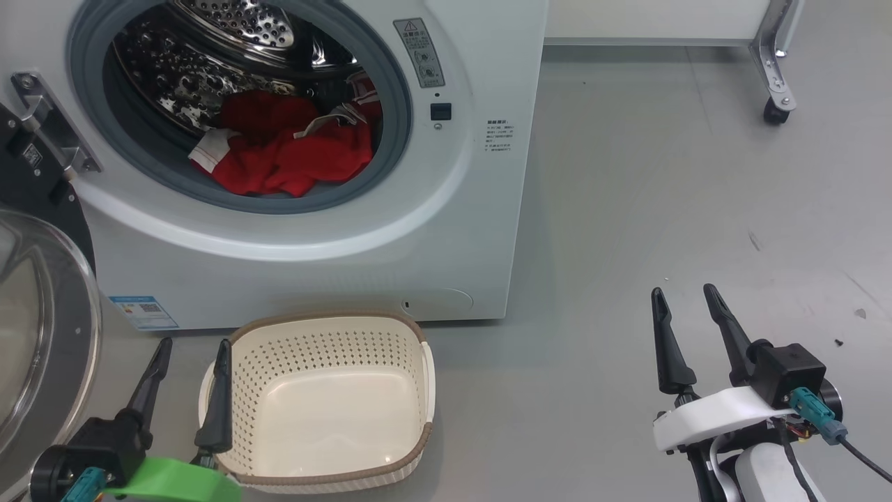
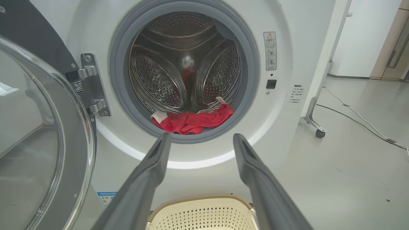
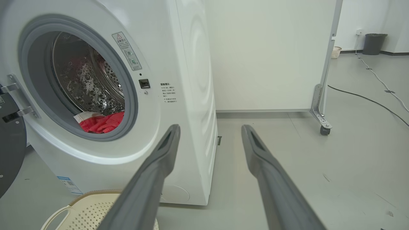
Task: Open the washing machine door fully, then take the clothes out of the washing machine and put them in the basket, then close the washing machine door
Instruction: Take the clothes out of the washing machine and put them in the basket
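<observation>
I count one washing machine [image 1: 460, 230], one door [image 1: 42, 328] at nine o'clock, one basket [image 1: 327, 355] at six, one heap of red clothes [image 1: 293, 157] at eleven — garments too tangled to number. Two grippers, the left gripper [image 1: 195, 343] at seven and the right gripper [image 1: 683, 290] at four, two fingers apiece — plus one caster wheel [image 1: 775, 111] at one.

Lab: washing machine [image 1: 460, 230], wheeled partition [image 3: 271, 54]

You see red clothes [image 1: 293, 157] with white trim, a white washing machine [image 1: 474, 209] with grey gasket [image 1: 401, 104], and a cream perforated basket [image 1: 327, 348], brown-rimmed.
</observation>
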Available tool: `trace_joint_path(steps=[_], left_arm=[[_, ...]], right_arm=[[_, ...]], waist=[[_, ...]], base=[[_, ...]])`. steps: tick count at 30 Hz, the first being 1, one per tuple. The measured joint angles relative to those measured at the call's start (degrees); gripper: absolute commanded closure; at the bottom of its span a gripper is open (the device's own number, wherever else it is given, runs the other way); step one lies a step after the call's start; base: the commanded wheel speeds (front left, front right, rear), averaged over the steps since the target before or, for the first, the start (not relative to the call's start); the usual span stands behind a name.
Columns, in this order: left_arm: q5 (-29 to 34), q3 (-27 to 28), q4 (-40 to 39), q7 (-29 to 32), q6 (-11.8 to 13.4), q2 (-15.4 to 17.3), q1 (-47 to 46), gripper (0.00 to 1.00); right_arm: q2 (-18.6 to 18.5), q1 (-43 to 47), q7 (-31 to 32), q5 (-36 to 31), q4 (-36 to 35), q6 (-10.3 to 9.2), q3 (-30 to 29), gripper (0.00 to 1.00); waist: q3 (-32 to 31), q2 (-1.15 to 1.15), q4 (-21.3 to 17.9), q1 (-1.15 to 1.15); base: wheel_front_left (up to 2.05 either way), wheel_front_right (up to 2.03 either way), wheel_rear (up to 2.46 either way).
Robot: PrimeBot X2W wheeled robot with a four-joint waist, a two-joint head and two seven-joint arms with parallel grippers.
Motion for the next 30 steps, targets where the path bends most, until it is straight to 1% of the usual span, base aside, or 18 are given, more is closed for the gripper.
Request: trace_joint_path(steps=[15,30], left_arm=[[-1.4,-0.1,1.3,0.0,0.0,-0.5,0.0,0.00],[-1.5,-0.2,1.4,0.0,0.0,-0.5,0.0,0.00]], right_arm=[[0.1,0.0,0.0,0.0,0.1,0.18,0.0,0.00],[0.1,0.0,0.0,0.0,0.2,0.23,-0.1,0.00]], waist=[[0.0,0.00,0.0,0.00],[-0.1,0.00,-0.1,0.00]], base=[[0.82,-0.82,0.00],[0.34,-0.34,0.00]])
